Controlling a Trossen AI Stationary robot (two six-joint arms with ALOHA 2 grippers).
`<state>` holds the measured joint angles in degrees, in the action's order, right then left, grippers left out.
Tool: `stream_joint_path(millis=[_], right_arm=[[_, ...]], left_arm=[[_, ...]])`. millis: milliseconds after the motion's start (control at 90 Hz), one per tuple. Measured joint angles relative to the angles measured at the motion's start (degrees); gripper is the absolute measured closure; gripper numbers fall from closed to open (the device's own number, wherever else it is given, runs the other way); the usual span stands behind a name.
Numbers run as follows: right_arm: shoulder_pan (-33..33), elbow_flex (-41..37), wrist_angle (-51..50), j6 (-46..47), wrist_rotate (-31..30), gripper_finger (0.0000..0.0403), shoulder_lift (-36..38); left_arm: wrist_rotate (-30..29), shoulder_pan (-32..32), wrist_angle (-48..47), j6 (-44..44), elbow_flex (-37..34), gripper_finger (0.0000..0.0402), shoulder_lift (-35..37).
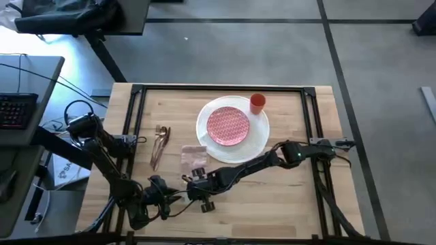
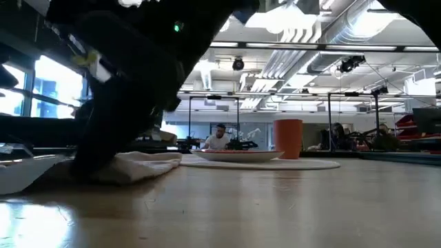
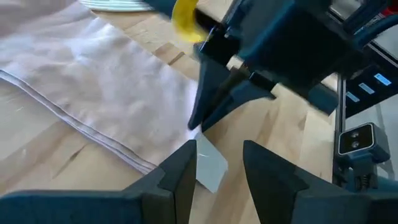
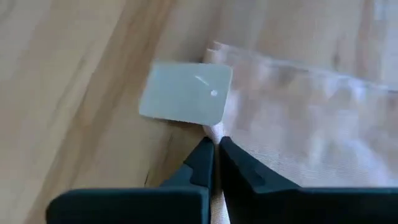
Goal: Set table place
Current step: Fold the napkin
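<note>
One red-patterned plate (image 1: 227, 125) on one large white placemat (image 1: 253, 139), one orange cup (image 1: 257, 103) beside them, copper cutlery (image 1: 159, 145) farther left. Right gripper (image 4: 216, 149) pinches the single pink napkin (image 3: 93, 81) corner on the table (image 1: 272, 204); left gripper (image 3: 219, 163) sits nearby, fingers narrowly apart.

High view straight down over table (image 1: 272, 204), low view level across it, 2 wrist views close on napkin (image 4: 311, 118).

Right arm: extends from its base at 3 o'clock across toward 7 o'clock, held low.
Right gripper (image 4: 216, 155): fingers pressed together, pinching the napkin (image 4: 311, 118) at its corner.
Left arm: folded at 8 o'clock, forearm reaching toward 6 o'clock.
Left gripper (image 3: 219, 168): fingers parted, nothing between them, aimed at the right gripper close by.
</note>
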<state>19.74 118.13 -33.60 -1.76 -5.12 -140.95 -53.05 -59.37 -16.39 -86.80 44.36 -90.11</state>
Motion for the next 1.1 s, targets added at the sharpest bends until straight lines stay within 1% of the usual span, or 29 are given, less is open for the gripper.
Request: stream_joint_path(millis=[222,367,456,567,689,767,844,889,967,1044,1100], right_arm=[[1.79,0.04,-5.70,-0.58,-4.30,0.0403,4.06],[3.36,0.09,-10.16,-1.37,-6.48,0.0403,7.61],[4.70,0.09,-14.69,-1.52,-8.71,0.0403,10.12],[6.68,0.07,-19.61,-1.18,-12.11,0.0403,13.76],[8.99,0.20,-23.96,1.82,-15.75,0.0403,17.04],[10.59,0.09,-27.65,4.58,-18.39,0.0403,17.72],[12.31,0.07,-30.82,8.07,-19.77,0.0403,18.29],[13.28,0.08,-32.36,10.20,-20.60,0.0403,18.50],[15.27,-0.10,-35.17,13.98,-22.33,0.0403,18.54],[17.39,-3.14,-35.17,17.64,-24.46,0.0403,19.36],[18.64,-6.01,-35.06,20.91,-25.13,0.0403,20.68]], left_arm=[[-1.68,0.00,0.05,1.53,0.00,0.0287,0.00],[-4.56,0.16,0.73,4.07,0.00,0.0287,0.00],[-5.90,0.61,4.28,10.39,0.00,0.0287,0.00],[-6.54,2.05,10.85,21.74,0.00,0.0287,0.00],[-6.06,4.58,17.14,33.86,0.00,0.0287,0.00],[-4.62,6.63,20.71,41.26,0.00,0.0287,-0.23],[-2.24,9.03,24.67,47.85,0.00,0.0287,-1.43],[0.29,10.80,27.32,51.67,0.00,0.0287,-2.57],[6.49,13.87,33.05,58.50,0.00,0.0287,-5.38],[12.04,16.59,39.35,64.99,0.00,0.0287,-8.96],[13.74,18.20,43.29,69.62,0.16,0.0287,-11.73]])
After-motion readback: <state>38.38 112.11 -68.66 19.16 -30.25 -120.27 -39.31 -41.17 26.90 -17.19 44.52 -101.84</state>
